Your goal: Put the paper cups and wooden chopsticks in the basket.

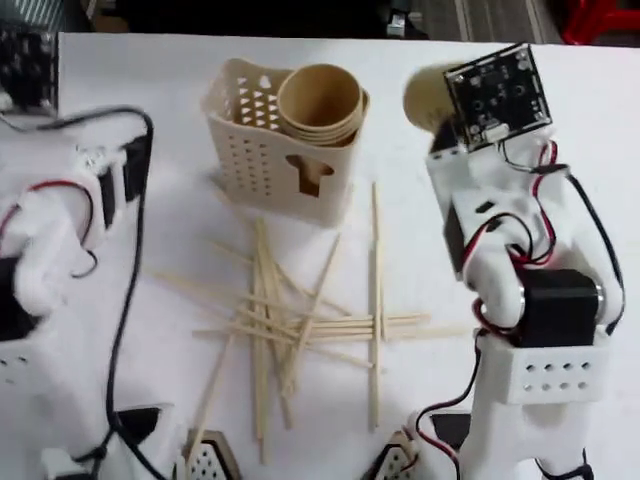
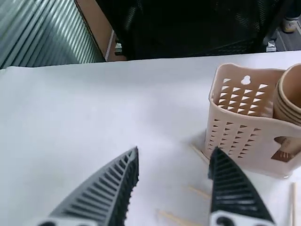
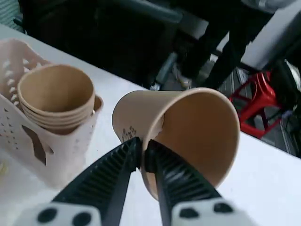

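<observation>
Cup (image 3: 197, 132), looks light and crushable, clamped at its thin wall by right gripper (image 3: 142, 143), 3 o'clock of basket (image 1: 270, 170); left gripper (image 2: 175, 153) gapes.

A white table (image 2: 84, 108) is extending beneath and ahead of the fingers (image 2: 113, 188) of the left gripper (image 2: 174, 157). Beyond those fingertips, past the table's far edge, a ribbed grey-green panel (image 2: 42, 28) is standing beside a brown board (image 2: 96, 23), and dark furniture (image 2: 197, 23) is occupying the remainder. Beyond the fingers (image 3: 113, 176) of the right gripper (image 3: 143, 143), a red stool (image 3: 263, 101) is standing on a grey floor (image 1: 490, 15).
</observation>
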Robot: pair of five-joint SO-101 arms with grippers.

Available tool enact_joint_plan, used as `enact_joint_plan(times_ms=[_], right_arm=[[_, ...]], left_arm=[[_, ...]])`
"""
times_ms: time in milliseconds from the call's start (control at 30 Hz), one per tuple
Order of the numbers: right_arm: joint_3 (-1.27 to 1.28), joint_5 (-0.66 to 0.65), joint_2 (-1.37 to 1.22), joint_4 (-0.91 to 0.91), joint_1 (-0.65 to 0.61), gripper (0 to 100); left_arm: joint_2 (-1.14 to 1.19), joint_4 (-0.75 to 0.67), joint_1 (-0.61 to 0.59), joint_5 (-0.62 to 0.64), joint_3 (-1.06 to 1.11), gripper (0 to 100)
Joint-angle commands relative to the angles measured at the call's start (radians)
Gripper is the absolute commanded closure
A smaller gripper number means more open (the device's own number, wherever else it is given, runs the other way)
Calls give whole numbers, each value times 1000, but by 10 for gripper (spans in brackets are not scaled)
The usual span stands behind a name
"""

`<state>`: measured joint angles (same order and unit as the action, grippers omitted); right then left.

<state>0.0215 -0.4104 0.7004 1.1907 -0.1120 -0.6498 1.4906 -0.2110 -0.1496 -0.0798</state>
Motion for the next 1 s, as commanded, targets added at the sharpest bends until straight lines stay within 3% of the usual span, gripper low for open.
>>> enact_joint_plan(times_ms=[0, 200, 433, 700, 967], right_arm=[[-37, -8, 1, -88, -59, 979], [-38, -8, -13, -157, -147, 979], [-57, -9, -157, -222, -217, 979], [-218, -9, -308, -151, -248, 979], [-252, -9, -338, -44, -278, 979]], left_arm=[[-177, -169, -12, -11, 307, 752], [-435, -390, -12, -60, 744, 752], [-622, -488, -113, -66, 1066, 752], [-731, -571, -165, -63, 1329, 753], [-857, -565, -165, 0, 1448, 752]])
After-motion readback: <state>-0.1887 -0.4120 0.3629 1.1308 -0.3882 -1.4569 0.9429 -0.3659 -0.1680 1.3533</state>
